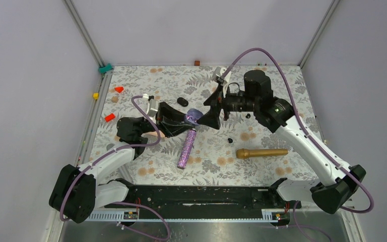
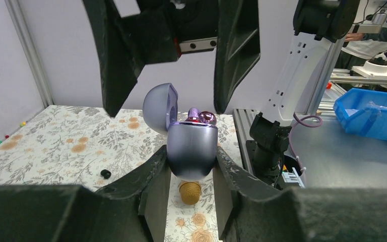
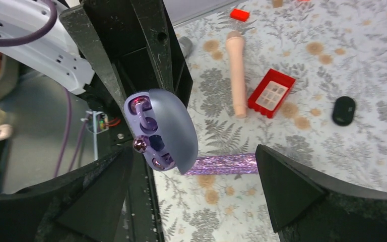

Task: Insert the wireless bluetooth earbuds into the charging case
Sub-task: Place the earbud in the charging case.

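Black left gripper (image 2: 191, 169): it is clamped on the lower half of the charging case, with one finger pressed against each side.
Lavender charging case (image 2: 191, 146): it is glossy and egg-shaped and is held above the table. The lid is swung open on its hinge and stands off to one side. Shiny purple fittings are seen at the open mouth.
Black right gripper (image 3: 194, 166): its jaws are spread wide and nothing is held between them. It is pointed at the open mouth of the case. In the left wrist view its two fingers are seen hanging just above the case, one over the lid and one over the far rim.
Loose earbuds (image 1: 230, 140): two tiny black rounded pieces are seen lying on the table, outside the case. One lies between the two microphones near the middle. The other (image 1: 247, 116) lies just beside the right arm's wrist.
Purple glitter microphone (image 1: 186, 148): it is laid on the table below the held case, with its head toward the case.
Gold microphone (image 1: 262, 152): it is laid flat to the right of the glitter one, well apart from it.
Black oval capsule (image 1: 182, 102): it is laid on the table beyond the left gripper.
Peach microphone (image 3: 237, 70): it is laid beside a red tray (image 3: 273, 92).
Floral table (image 1: 282, 169): it is covered in a leaf-and-flower print.
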Action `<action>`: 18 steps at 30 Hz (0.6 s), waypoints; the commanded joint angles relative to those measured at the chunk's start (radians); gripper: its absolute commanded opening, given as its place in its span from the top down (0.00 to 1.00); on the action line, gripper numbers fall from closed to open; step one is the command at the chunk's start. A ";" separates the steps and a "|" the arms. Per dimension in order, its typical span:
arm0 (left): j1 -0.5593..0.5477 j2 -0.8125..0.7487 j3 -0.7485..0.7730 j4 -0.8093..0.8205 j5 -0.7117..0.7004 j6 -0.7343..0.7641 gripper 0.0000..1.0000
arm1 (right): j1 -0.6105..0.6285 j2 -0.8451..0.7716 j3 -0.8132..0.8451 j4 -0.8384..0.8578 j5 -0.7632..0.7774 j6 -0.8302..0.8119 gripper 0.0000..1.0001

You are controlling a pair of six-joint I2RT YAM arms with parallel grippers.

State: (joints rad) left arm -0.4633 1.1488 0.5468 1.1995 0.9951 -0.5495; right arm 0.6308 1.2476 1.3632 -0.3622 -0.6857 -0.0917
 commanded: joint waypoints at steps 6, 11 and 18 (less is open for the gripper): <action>-0.009 -0.011 -0.006 0.114 0.006 -0.038 1.00 | -0.009 0.001 -0.042 0.177 -0.116 0.178 0.00; -0.010 -0.011 -0.003 0.118 0.008 -0.044 1.00 | -0.010 0.005 -0.054 0.180 -0.094 0.179 0.01; -0.015 -0.004 -0.001 0.121 0.013 -0.051 1.00 | -0.010 0.013 -0.059 0.174 -0.052 0.173 0.01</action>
State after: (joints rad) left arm -0.4706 1.1488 0.5457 1.2518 0.9985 -0.5873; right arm 0.6270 1.2694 1.3094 -0.2264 -0.7631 0.0727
